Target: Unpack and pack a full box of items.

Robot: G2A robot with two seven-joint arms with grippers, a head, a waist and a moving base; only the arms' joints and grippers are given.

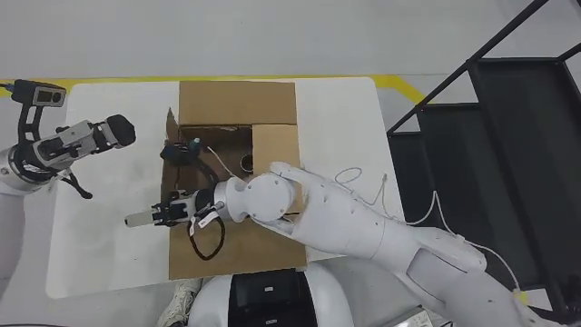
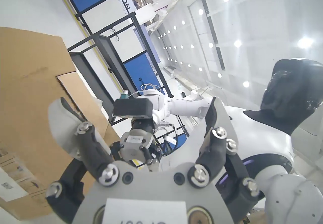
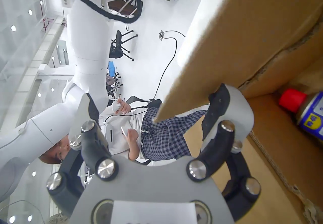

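Closest to the robot, the right gripper [image 1: 150, 217] hangs at the near left corner of the open brown cardboard box [image 1: 238, 103]. In the right wrist view the right gripper [image 3: 156, 101] is spread wide and grasps nothing. Its two fingers straddle a cardboard edge of the box [image 3: 265, 20], one finger [image 3: 227, 109] on the inner side and the other outside, and they are not pinched on it. I take it to be feeling for that panel or working its way in, though I can't tell which.

Just beyond that finger, a metal spray can with a red cap [image 3: 305, 114] lies on its side on the box floor, against the wall. From above, the dark object [image 1: 182, 154] by the left wall is the right arm's wrist camera, above the box. The flaps are folded out on the near and far sides.

Farther off, over the white table [image 1: 109, 254] to the left of the box, the left gripper [image 2: 137, 114] is held apart from the cardboard. Its fingers [image 2: 214, 119] are released and hold nothing.

Everything I can make out of the contents sits inside the box. My judgement is that the box is opened but the unpacking is barely under way, with the emptying and all of the repacking left to do.
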